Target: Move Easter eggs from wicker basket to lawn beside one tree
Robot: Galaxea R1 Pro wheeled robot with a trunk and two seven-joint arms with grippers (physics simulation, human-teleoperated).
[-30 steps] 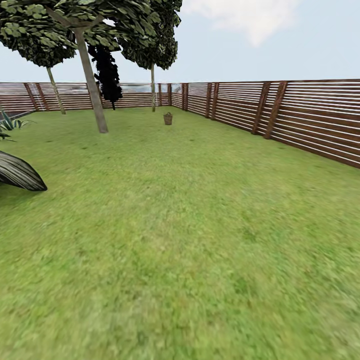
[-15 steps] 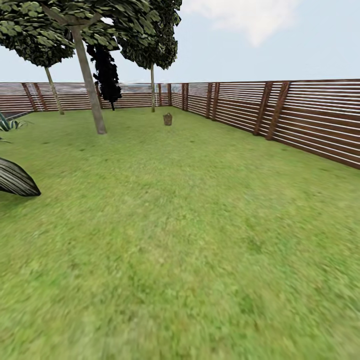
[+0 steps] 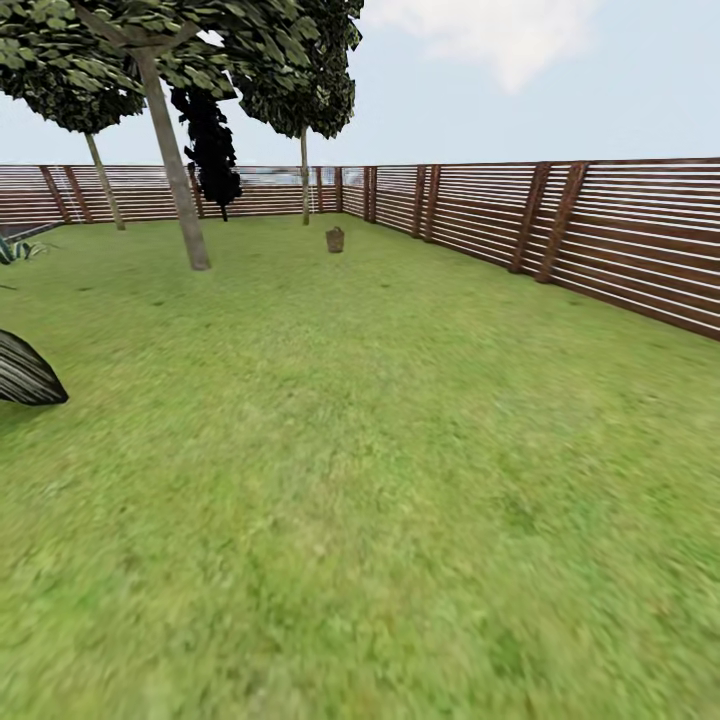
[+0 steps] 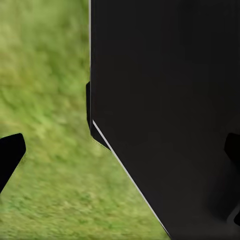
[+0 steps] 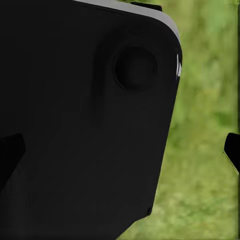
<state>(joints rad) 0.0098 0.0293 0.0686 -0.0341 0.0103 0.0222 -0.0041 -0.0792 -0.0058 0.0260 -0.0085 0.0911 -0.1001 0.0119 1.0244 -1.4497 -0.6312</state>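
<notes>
Far ahead on the lawn point(image 3: 380, 450) stands the small brown wicker basket point(image 3: 335, 239), near the fence corner. The eggs cannot be made out at this distance. A tree with a pale grey-beige trunk point(image 3: 174, 170) rises to the left of the basket and nearer to me. In the left wrist view my left gripper point(image 4: 121, 155) hangs open over grass beside the robot's black body, with one dark fingertip point(image 4: 10, 156) at the frame edge. My right gripper point(image 5: 121, 152) is likewise open and holds nothing, one fingertip point(image 5: 233, 150) showing against the grass.
A brown slatted fence point(image 3: 610, 240) runs along the right side and the back. Two more pale-trunked trees point(image 3: 103, 185) point(image 3: 305, 180) and a black-foliaged column tree point(image 3: 210, 150) stand at the back. A dark striped leaf point(image 3: 25, 372) lies at the left edge.
The whole head view has shifted as I roll forward: the striped leaf slides out to the left and the near tree drifts left. The basket stays in place.
</notes>
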